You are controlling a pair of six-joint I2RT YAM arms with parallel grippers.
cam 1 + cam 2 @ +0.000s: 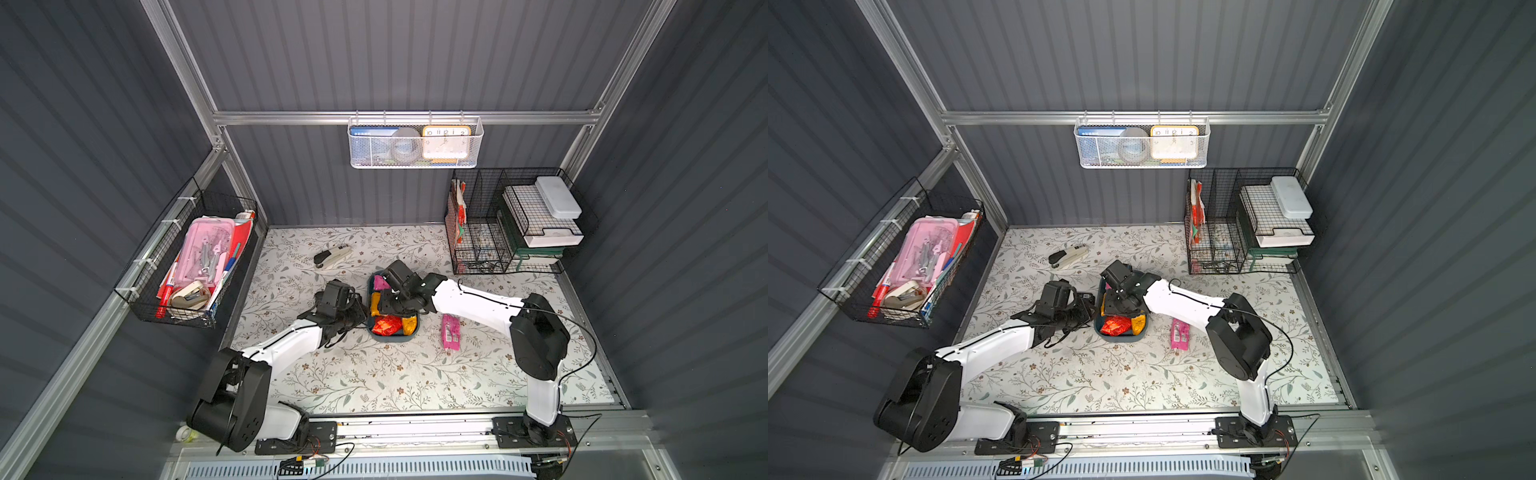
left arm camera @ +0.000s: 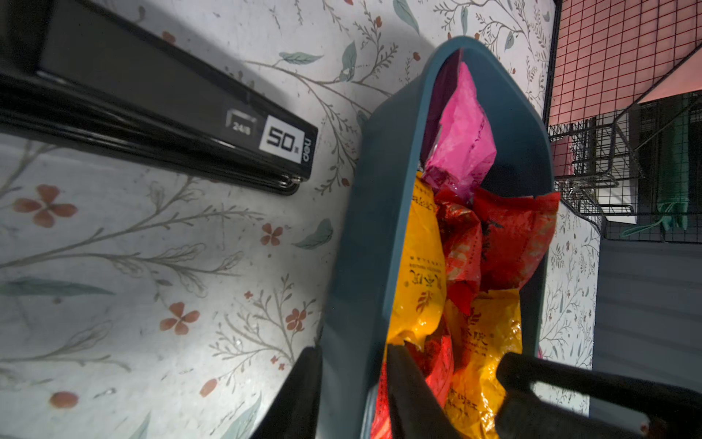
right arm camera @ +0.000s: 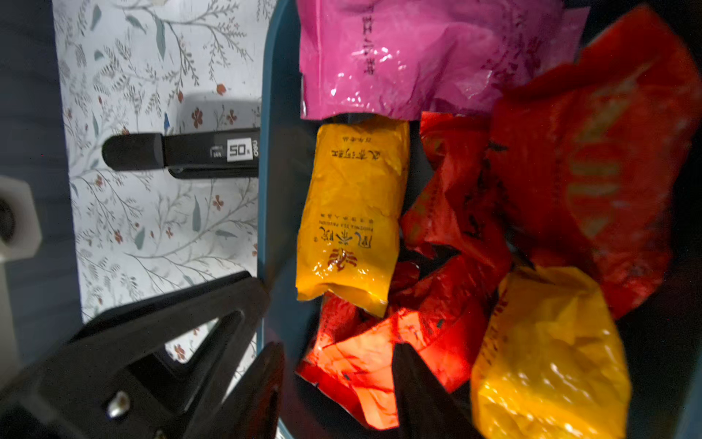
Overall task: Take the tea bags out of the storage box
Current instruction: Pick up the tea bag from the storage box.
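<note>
- Tea bags point(image 3: 353, 213) piled in box point(image 1: 390, 337), whose long axis runs away from my base; one pink bag point(image 1: 451, 331) lies out on table point(image 1: 374, 382), right of box.
- Red bag point(image 3: 429, 330) sits directly under my right gripper point(image 3: 338, 349), fingers spread astride it.
- Right arm reaches in from the right, wrist tipped down.
- Left gripper point(image 2: 353, 353) pinches box's left wall.
</note>
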